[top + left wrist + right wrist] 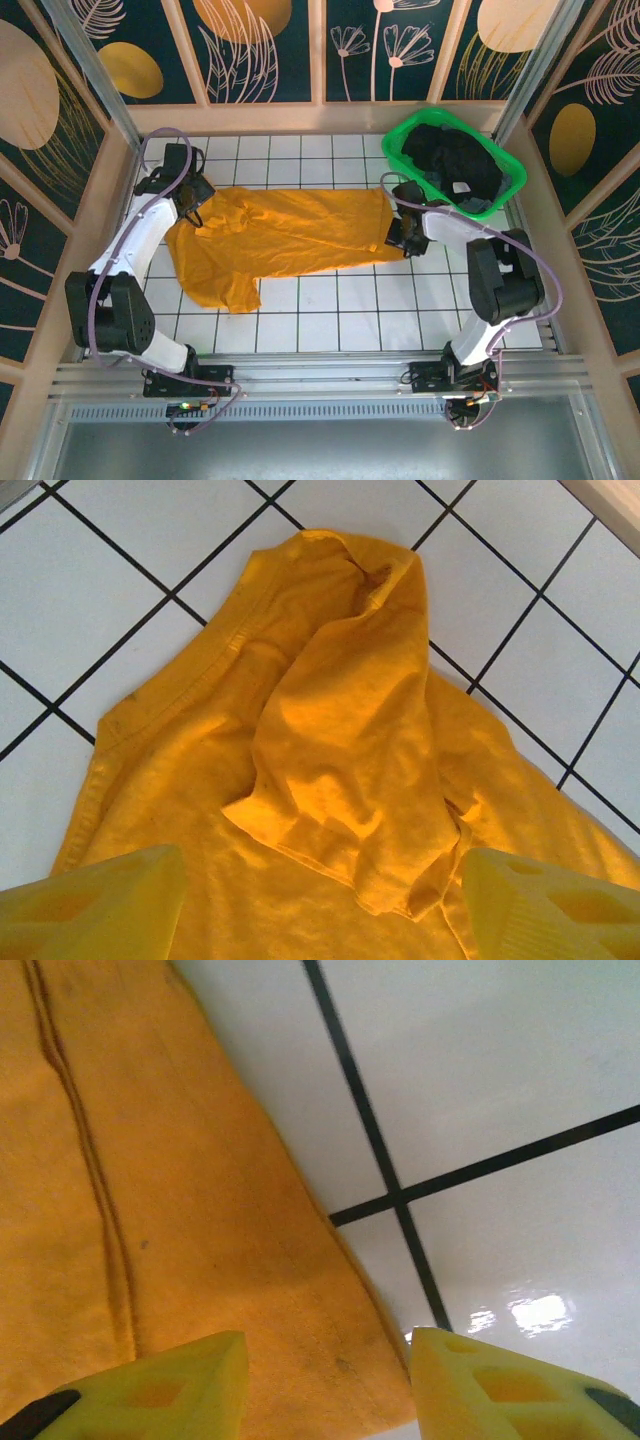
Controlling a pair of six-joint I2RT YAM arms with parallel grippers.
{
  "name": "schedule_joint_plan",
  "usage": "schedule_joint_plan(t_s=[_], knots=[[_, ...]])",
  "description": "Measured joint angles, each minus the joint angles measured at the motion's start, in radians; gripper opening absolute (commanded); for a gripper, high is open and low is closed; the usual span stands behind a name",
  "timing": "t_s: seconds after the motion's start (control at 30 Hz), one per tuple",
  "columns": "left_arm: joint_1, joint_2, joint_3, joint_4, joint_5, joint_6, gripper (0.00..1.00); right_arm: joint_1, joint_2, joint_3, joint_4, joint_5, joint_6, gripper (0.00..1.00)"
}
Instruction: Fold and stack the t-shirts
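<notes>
While shirt lies doubled lengthwise, sleeve folded over body, on tabletop beside basket, task looks barely begun: no finished fold, no stack. Left hand over collar end, far from basket, jaws apart, empty. Right hand over hem, near basket, jaws apart, empty.

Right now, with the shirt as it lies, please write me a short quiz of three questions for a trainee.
1. True or false: the orange t-shirt lies on the tiled table.
2. The clothes in the green basket are: A black, B white, C red?
3. Fill in: the ___ gripper is at the shirt's straight hem.
Key: 1 true; 2 A; 3 right gripper.
</notes>
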Motion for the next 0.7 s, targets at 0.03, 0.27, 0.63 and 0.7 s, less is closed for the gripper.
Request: schedule_joint_plan(t_s=[0.03, 0.27, 0.63, 0.7], knots=[[0.000, -0.005, -0.002, -0.003, 0.000, -0.003, 0.72, 0.010, 0.014, 0.000, 0.000, 0.005, 0.000, 0.45], [0.000, -0.032, -0.013, -0.019, 0.017, -0.017, 0.69, 0.032, 0.054, 0.010, -0.010, 0.057, 0.002, 0.45], [0.000, -0.063, -0.013, -0.029, 0.038, -0.026, 0.68, 0.033, 0.048, 0.009, -0.040, 0.095, 0.003, 0.52], [0.000, -0.065, -0.013, -0.030, 0.041, -0.026, 0.67, 0.032, 0.043, 0.006, -0.047, 0.098, 0.005, 0.53]])
